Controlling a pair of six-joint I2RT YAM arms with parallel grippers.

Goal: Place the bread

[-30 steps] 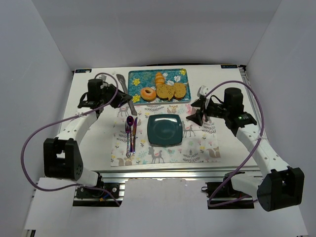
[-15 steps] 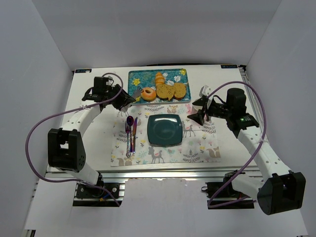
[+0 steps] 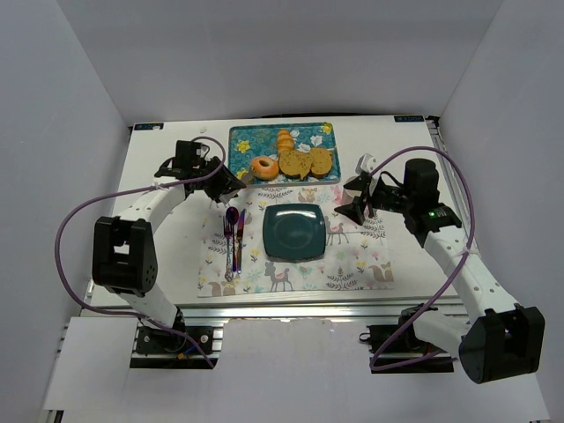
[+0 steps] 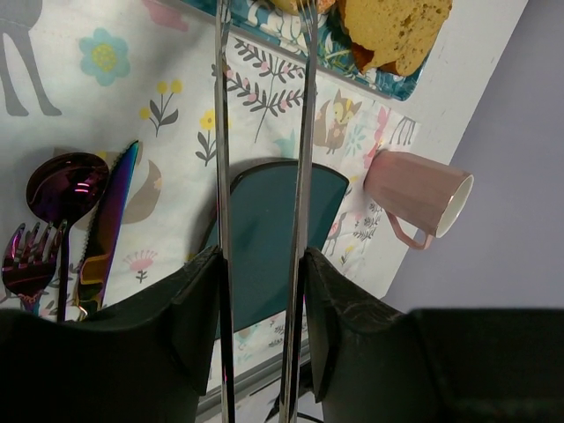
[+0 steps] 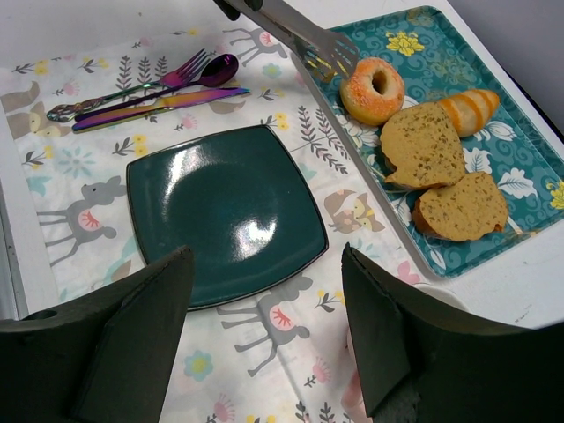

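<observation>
The bread (image 3: pixel 263 166) (image 5: pixel 373 90) is a small golden ring lying at the near left of the teal patterned tray (image 3: pixel 242 141) (image 5: pixel 529 150). My left gripper (image 3: pixel 218 181) (image 4: pixel 262 291) is shut on metal tongs (image 4: pixel 304 132) (image 5: pixel 304 35). The tongs' blades stand apart and their tips reach the ring's left side; whether they touch it I cannot tell. The dark teal square plate (image 3: pixel 294 231) (image 5: pixel 225 211) lies bare on the placemat. My right gripper (image 3: pixel 357 198) (image 5: pixel 264 256) hangs open just right of the plate, holding nothing.
Two brown bread slices (image 5: pixel 441 167) and an orange lumpy bun (image 5: pixel 471 107) share the tray. A purple fork, spoon and knife (image 3: pixel 233 233) (image 5: pixel 150 92) lie left of the plate. A pink cup (image 4: pixel 419 194) stands upright near my right gripper.
My left arm swung right toward the tray, and the tongs in it spread wider as their tips came up to the bread. The right arm shifted slightly, then held still.
</observation>
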